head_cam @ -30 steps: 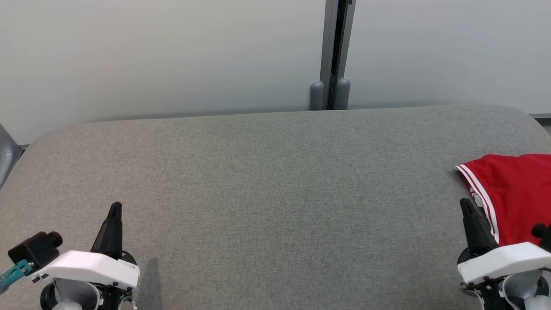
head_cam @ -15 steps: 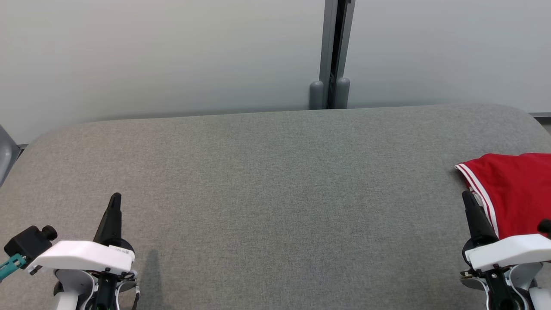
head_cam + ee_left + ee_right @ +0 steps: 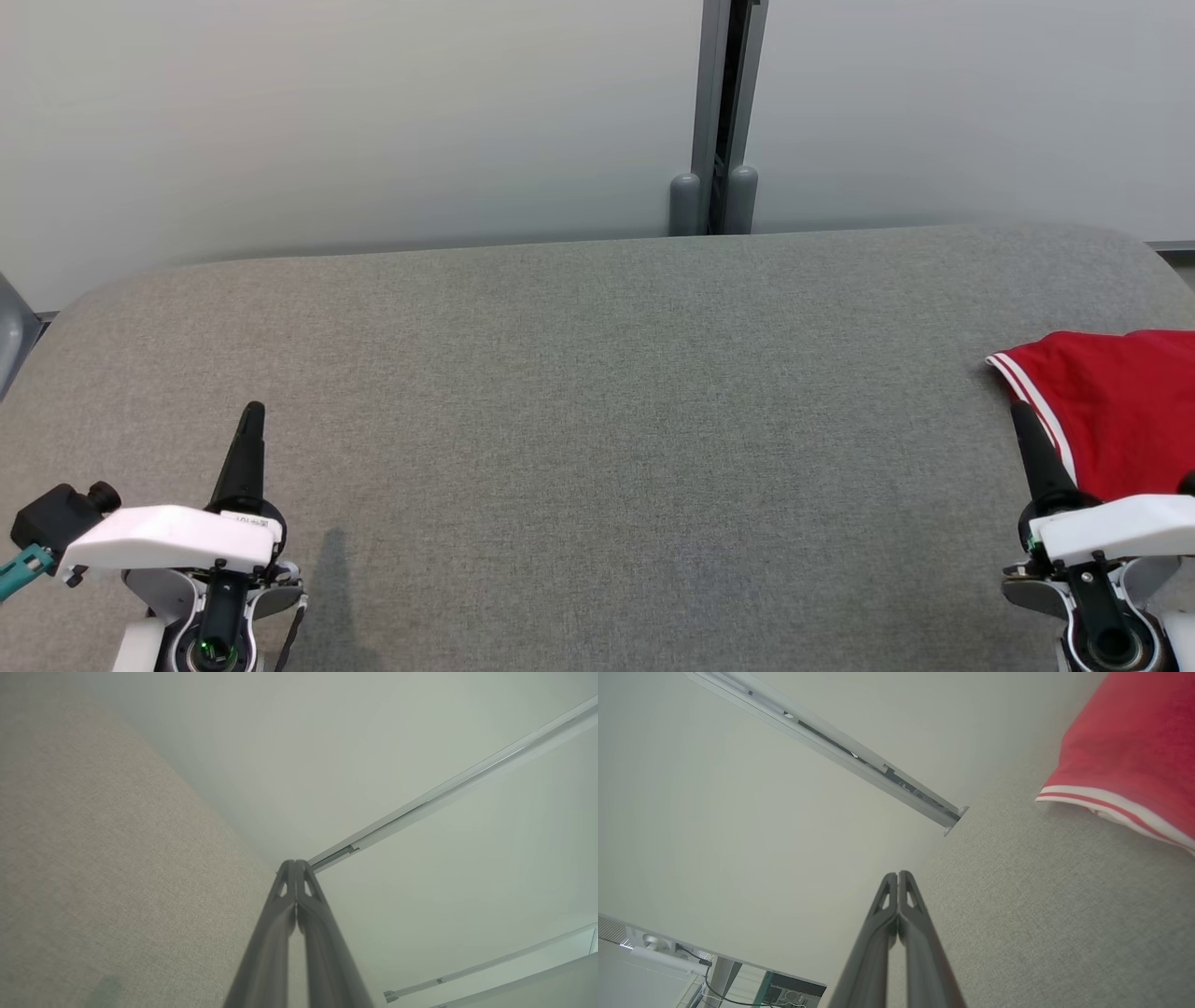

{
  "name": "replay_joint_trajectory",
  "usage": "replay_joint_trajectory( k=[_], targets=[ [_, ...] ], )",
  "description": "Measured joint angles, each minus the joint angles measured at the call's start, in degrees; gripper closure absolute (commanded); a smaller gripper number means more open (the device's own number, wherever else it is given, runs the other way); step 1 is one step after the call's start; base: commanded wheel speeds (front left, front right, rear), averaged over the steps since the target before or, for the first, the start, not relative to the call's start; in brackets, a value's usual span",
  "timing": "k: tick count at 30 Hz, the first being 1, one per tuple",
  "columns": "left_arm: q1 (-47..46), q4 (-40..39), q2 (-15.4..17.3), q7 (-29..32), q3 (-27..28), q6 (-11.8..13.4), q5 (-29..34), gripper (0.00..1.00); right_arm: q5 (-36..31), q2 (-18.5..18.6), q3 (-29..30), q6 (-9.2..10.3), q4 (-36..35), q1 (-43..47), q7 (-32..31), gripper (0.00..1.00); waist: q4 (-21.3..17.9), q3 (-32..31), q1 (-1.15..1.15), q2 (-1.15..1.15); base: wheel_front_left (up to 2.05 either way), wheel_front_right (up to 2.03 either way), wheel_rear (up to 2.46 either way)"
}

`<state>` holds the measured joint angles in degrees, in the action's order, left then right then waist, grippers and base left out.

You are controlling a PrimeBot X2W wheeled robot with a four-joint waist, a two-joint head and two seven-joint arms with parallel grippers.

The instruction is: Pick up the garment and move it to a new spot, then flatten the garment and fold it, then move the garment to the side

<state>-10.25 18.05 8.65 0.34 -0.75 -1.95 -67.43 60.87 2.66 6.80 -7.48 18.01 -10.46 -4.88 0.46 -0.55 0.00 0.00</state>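
Garment [image 3: 1120,420], red with white striped trim, lay on the grey padded table [image 3: 597,392] at its far right, partly cut off by the head view's edge. Right gripper [image 3: 1018,409] sat near the striped hem, apart from it in the right wrist view, jaws clamped together on nothing. Left gripper [image 3: 252,411] was well apart at the table's left, jaws also pressed together, empty. Grey post [image 3: 719,112] stood behind the table.

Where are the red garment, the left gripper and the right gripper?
red garment [image 3: 1120,411]: head view, on the plain red cloth.
left gripper [image 3: 252,413]: head view, at the shut fingertips.
right gripper [image 3: 1019,411]: head view, at the shut fingertips.
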Motion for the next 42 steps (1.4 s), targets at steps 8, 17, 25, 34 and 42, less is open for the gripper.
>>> replay_joint_trajectory(
  k=[8,17,25,34,42],
  targets=[
    [-0.9,1.3,-0.7,0.7,1.1,-0.8,-3.7,1.00,4.5,0.0,0.4,0.00,1.5,-1.3,-0.6,1.00,-0.1,0.1,0.00,0.00,0.00,0.00,0.00],
    [-2.3,2.8,-1.9,1.6,2.2,-1.6,-7.6,1.00,9.2,0.0,0.9,0.00,3.0,-2.9,-1.2,1.00,-0.1,0.2,0.00,0.00,0.00,0.00,0.00],
    [-3.5,3.9,-2.5,2.2,3.2,-2.5,-10.9,1.00,13.2,0.0,1.5,0.00,4.0,-3.9,-1.7,1.00,-0.2,0.3,0.00,0.00,0.00,0.00,0.00],
    [-4.6,5.1,-3.5,3.0,4.1,-3.1,-14.2,1.00,17.2,0.0,1.9,0.00,5.3,-5.1,-2.2,1.00,-0.2,0.4,0.00,0.00,0.00,0.00,0.00],
    [-5.6,6.1,-4.1,3.4,4.8,-3.8,-16.7,1.00,20.2,0.0,2.2,0.00,6.3,-5.9,-2.6,1.00,-0.3,0.5,0.00,0.00,0.00,0.00,0.00]
  ],
)
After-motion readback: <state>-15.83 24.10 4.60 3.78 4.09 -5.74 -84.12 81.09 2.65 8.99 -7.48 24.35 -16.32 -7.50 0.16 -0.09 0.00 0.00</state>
